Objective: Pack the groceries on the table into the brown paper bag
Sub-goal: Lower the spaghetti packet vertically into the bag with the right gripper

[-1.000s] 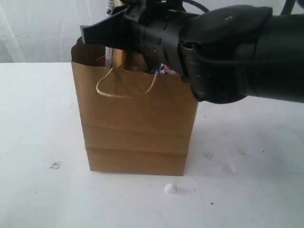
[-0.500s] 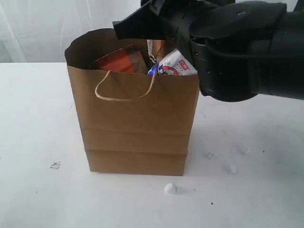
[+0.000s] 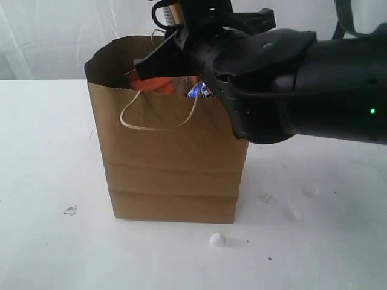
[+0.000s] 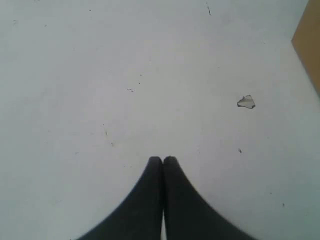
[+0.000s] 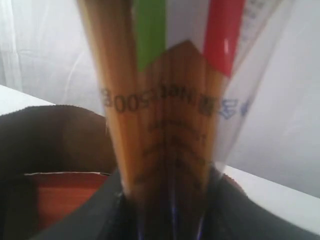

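The brown paper bag (image 3: 172, 163) stands open on the white table (image 3: 42, 151). My right gripper (image 3: 172, 51) hovers over the bag's mouth, shut on the long spaghetti packet (image 5: 165, 100). The packet's end sticks up above the arm (image 3: 171, 13). Inside the bag I see the brown pouch with its orange label (image 3: 160, 83) and a bit of the white-blue carton (image 3: 198, 90). My left gripper (image 4: 162, 160) is shut and empty above bare table, with the bag's edge (image 4: 307, 50) off to one side. The other groceries are hidden.
Small white crumbs (image 3: 216, 240) lie on the table in front of and to the right of the bag. A tiny clear shard (image 3: 70, 210) sits left of the bag, also seen as a shard (image 4: 246, 102) near my left gripper. A white curtain hangs behind.
My right arm has swung over the bag's mouth, tilting the spaghetti packet. It now covers most of the carton. The left gripper has not moved.
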Robot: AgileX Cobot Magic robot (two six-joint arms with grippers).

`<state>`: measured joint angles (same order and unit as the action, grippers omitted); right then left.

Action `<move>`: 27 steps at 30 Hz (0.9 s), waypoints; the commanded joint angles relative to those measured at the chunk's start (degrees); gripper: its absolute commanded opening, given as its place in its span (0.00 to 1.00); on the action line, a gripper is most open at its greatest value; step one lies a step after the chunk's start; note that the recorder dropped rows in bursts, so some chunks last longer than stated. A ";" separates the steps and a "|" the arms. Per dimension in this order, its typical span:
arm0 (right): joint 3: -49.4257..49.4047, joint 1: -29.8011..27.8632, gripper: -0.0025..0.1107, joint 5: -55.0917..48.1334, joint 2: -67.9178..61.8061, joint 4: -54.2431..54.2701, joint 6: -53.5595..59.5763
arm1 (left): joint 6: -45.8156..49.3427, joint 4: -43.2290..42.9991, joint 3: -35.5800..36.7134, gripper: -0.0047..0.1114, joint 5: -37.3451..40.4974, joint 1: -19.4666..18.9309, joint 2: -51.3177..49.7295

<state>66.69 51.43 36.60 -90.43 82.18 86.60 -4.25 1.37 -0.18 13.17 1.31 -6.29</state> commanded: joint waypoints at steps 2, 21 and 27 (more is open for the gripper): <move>0.63 -0.18 0.02 2.10 -1.09 -2.06 0.57 | -0.45 0.28 0.18 0.04 0.15 0.10 0.25; 0.63 -0.18 0.03 -1.50 -4.01 2.62 0.57 | -0.45 0.28 0.18 0.04 0.15 0.10 0.25; 0.63 -0.18 0.19 -1.59 -4.01 2.62 0.57 | -0.45 0.28 0.18 0.04 0.15 0.10 0.25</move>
<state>66.80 51.43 35.37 -94.87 85.33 87.07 -4.25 1.37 -0.18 13.17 1.31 -6.29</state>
